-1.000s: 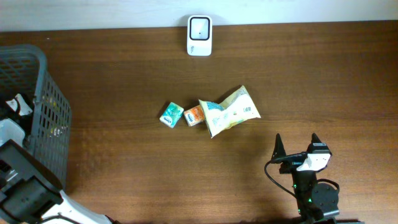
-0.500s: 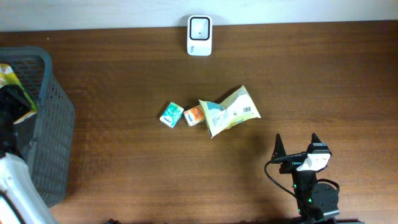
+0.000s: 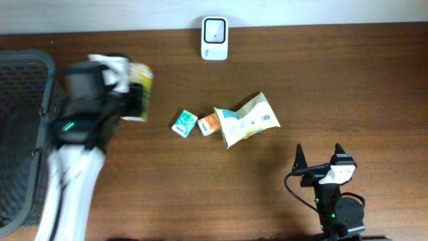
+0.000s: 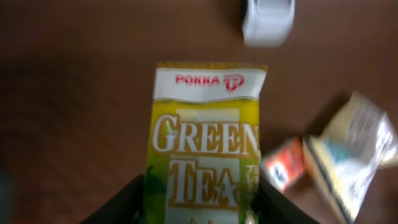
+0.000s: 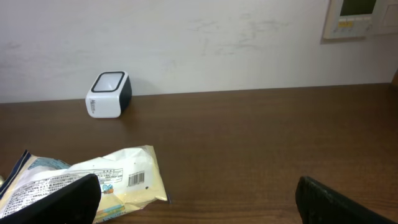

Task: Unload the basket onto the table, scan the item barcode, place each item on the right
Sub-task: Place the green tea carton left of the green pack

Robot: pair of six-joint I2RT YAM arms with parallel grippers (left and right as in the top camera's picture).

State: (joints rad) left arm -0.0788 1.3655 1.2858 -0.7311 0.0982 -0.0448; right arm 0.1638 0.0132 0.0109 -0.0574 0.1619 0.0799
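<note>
Left gripper (image 4: 199, 205) pinching green tea pack (image 4: 205, 137) by its lower end: yellow-green, white top band, red POKKA logo, white "GREEN TEA" lettering. Pack is at table's 10 o'clock, scanner (image 3: 215, 29) at 12. Right gripper (image 3: 321, 163) spread wide, holding nothing.

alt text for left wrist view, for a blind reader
A Pokka green tea pack, held by the left gripper, fills the middle over a brown table. A blurred white scanner sits top right; an orange box and pale pouch lie at right.
</note>
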